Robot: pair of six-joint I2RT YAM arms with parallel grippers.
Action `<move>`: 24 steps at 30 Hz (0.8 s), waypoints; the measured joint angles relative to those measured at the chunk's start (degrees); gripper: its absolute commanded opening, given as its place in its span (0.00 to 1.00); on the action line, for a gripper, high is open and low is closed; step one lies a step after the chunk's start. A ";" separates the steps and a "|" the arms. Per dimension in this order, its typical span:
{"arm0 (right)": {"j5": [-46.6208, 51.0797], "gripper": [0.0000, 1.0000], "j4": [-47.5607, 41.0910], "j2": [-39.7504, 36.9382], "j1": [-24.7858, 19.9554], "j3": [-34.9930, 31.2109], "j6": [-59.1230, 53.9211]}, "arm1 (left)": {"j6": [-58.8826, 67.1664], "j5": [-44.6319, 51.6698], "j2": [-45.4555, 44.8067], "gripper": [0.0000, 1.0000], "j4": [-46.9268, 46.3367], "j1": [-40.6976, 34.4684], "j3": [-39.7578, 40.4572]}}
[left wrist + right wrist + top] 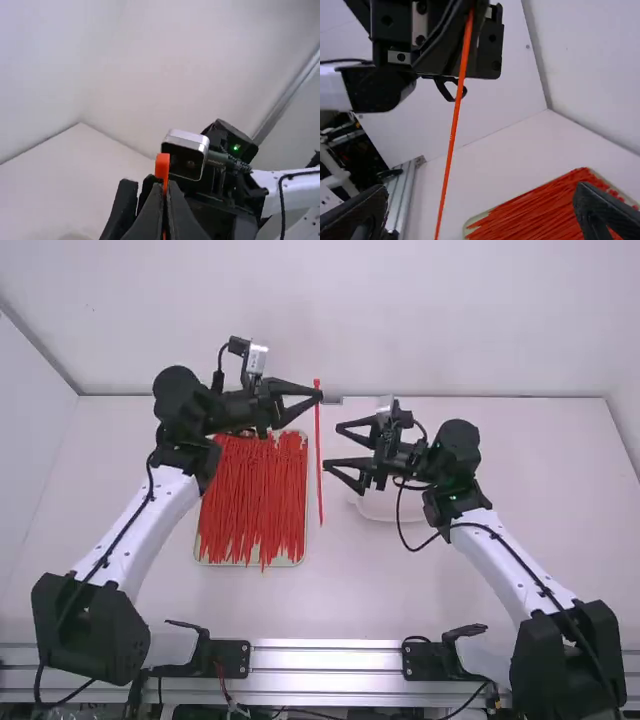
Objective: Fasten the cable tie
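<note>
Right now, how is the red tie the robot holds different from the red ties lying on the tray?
The held tie hangs upright in the air, pinched by the left gripper; the pile of ties lies flat on the tray. The held tie is alone; the pile of ties is many packed together. Both are red, thin and straight, not yet looped.
</note>
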 measured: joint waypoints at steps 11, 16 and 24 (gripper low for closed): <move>-0.02 0.98 -2.95 0.02 0.66 0.00 -16.94 | 2.03 0.00 0.00 0.02 -9.73 2.01 2.32; 0.04 0.98 -1.88 0.02 -0.52 0.00 -19.80 | 1.42 -1.01 0.96 0.02 -11.78 2.51 2.43; -2.21 0.98 -1.64 0.02 -0.94 0.00 -29.90 | -5.77 -2.45 9.05 0.02 -6.45 4.87 2.62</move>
